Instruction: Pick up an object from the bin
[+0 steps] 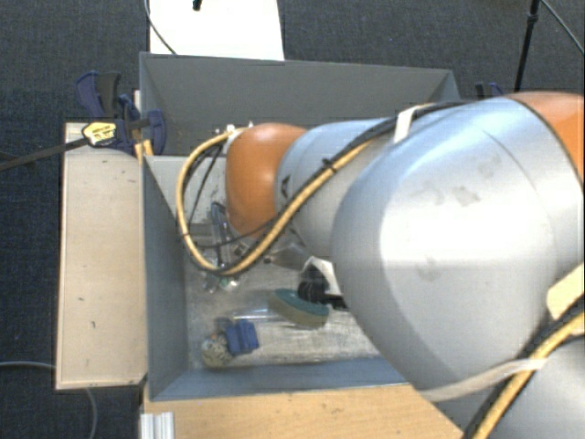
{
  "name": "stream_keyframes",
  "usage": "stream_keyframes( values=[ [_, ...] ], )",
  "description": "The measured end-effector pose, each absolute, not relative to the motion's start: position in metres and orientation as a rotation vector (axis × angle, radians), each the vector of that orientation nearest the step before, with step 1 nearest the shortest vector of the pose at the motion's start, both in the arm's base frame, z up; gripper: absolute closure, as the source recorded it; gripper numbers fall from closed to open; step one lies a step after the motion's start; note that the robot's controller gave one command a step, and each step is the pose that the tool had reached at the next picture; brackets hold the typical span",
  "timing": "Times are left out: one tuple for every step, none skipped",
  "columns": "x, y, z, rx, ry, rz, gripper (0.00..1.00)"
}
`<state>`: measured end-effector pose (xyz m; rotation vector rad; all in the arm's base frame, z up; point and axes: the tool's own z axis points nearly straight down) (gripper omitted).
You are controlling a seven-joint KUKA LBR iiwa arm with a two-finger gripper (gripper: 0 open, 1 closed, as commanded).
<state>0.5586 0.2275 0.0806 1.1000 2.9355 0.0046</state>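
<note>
We see the gripper (pixel 218 250) low, close to the left wall of the bin (pixel 164 282); open or closed, we cannot tell. Near it lie a blue piece (pixel 242 337) and a teal disc (pixel 300 307).

block (pixel 241 337) left of disc (pixel 302 309), in bin (pixel 166 318)

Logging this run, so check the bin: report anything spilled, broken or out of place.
Nothing stands out. A blue piece and a teal disc lie on the bin floor near its front wall. The arm hides the rest.

small blue piece (pixel 242 337) left — teal oval piece (pixel 300 307) right, apart
</note>
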Motion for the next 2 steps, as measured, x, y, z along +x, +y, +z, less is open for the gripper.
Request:
stream_keyframes(
  values=[
    [0.56,0.227,0.113,1.091,2.941,0.006,1.0],
    [0.561,0.228,0.136,1.079,2.945,0.006,1.0]
  ],
)
